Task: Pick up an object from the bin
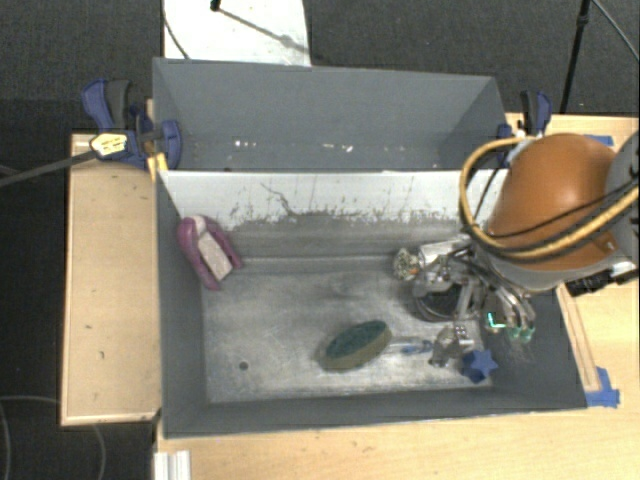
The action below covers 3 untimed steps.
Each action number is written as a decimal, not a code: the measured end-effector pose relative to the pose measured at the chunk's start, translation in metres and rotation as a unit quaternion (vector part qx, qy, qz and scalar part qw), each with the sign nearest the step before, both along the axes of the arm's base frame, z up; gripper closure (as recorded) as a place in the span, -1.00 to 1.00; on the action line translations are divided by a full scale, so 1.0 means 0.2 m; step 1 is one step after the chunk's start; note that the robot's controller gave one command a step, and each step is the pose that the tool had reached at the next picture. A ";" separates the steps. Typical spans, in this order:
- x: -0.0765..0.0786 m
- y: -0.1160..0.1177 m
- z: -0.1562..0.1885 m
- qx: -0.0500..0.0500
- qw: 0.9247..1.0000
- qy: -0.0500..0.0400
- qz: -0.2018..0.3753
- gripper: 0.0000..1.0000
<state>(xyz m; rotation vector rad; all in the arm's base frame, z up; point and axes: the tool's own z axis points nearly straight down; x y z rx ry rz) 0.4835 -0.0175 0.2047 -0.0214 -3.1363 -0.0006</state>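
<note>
The hand (452,346) hangs low in the front right of the grey metal bin (280,313), just beside a small blue plastic piece (479,366). Whether it is apart or together cannot be told. A dark green oval pad (355,343) lies near on its left. A purple-and-pink block (207,251) rests well apart against the left wall.
</note>
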 end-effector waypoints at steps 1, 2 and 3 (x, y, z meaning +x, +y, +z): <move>0.25 0.15 -0.68 0.000 0.997 -0.005 -0.073 -1.00; 0.26 0.15 -0.65 0.000 0.997 -0.009 -0.073 1.00; 0.21 -0.09 -0.02 -0.001 0.997 -0.007 0.071 1.00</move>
